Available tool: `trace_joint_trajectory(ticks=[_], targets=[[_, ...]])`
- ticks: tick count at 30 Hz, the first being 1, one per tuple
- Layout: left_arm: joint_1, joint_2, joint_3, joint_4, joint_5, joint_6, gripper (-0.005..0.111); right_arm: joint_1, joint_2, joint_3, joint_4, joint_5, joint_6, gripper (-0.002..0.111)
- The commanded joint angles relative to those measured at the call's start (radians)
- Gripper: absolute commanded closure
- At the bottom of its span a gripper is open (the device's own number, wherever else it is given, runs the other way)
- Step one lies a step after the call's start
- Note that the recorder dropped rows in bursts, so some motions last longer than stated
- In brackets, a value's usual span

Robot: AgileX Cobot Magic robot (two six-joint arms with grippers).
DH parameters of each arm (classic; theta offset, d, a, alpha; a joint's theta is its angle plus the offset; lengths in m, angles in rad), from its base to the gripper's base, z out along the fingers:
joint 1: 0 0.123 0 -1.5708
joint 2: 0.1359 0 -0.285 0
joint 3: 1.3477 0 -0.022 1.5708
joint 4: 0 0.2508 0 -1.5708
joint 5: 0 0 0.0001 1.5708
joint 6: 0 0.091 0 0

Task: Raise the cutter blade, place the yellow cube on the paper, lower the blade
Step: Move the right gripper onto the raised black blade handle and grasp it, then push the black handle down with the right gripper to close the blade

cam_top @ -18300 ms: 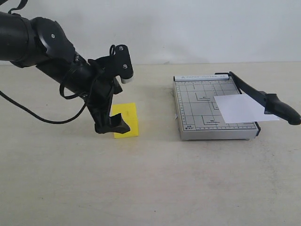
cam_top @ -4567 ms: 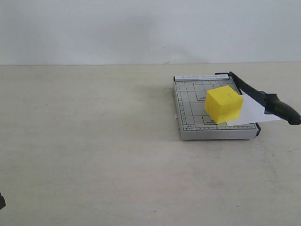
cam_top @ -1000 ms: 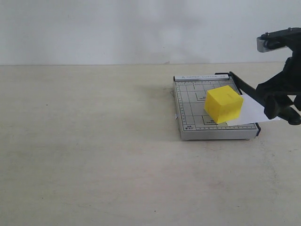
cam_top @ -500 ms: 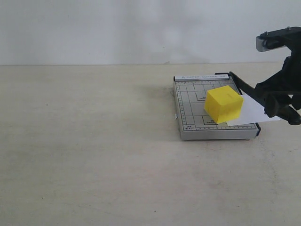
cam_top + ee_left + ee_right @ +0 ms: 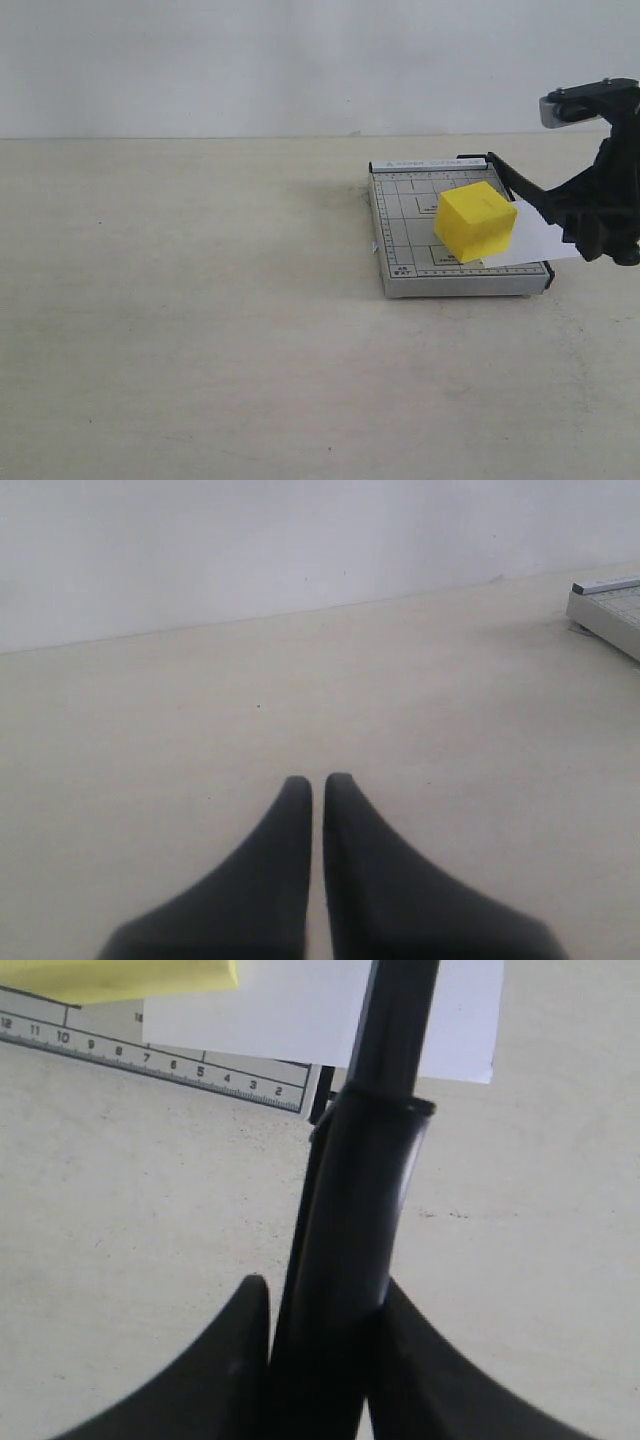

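Soft, even, bright light fills all 3 views. The pale surface [image 5: 200, 350] carries only a faint shadow beside the cutter board [image 5: 403, 225]. No glare streak runs down the cutter blade [image 5: 365, 1210]. The left claw [image 5: 317, 785] and right claw [image 5: 325, 1300] look blurred, close to the lens.

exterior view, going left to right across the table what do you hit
bare left part of the cutter board → yellow cube → paper → right gripper, jaws around the handle of the cutter blade
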Motion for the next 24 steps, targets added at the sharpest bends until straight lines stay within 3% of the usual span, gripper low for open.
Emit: trace_joint_trajectory(ticks=[1,13,24], targets=[[0.004,-0.004,0.003,0.002,0.001,0.005,0.102,0.0,-0.013,0.039,0.036,-0.069,-0.024,0.108],[0.004,-0.004,0.003,0.002,0.001,0.005,0.102,0.0,-0.03,0.383,0.095,-0.378,-0.025,0.108],[0.004,-0.004,0.003,0.002,0.001,0.005,0.102,0.0,0.02,0.506,0.095,-0.526,-0.026,0.108]])
